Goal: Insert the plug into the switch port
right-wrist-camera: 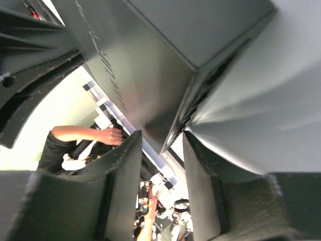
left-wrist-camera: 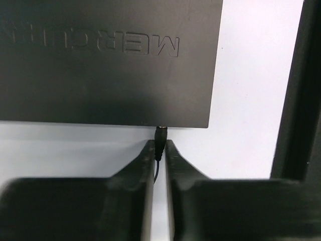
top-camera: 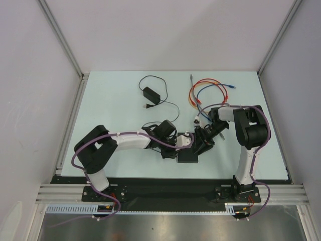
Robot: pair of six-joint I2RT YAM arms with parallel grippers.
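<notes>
Overhead, the switch box [top-camera: 188,156] is sitting on the surface [top-camera: 115,108], with the left gripper [top-camera: 181,143] at its 9 o'clock and the right gripper [top-camera: 204,140] at 3 o'clock. Left wrist: jaws are pinching the plug [left-wrist-camera: 160,136], its tip touching the switch port [left-wrist-camera: 161,126]. Right wrist: jaws are clamping the box's corner.

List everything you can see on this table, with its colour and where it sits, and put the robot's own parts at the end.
switch box: one, matte black, near middle of the table, between the two grippers
plug: one, black, tip at the switch box's edge
power adapter: one, black with thin black cord, far side, left of centre
loose cables: several in a tangle, red, orange, blue, grey, far side, right of centre
table: one, pale bluish white
left arm, right arm: two, white and black, bases at near edge
left gripper: one, black, shut on the plug
right gripper: one, black, fingers either side of the switch box's edge
</notes>
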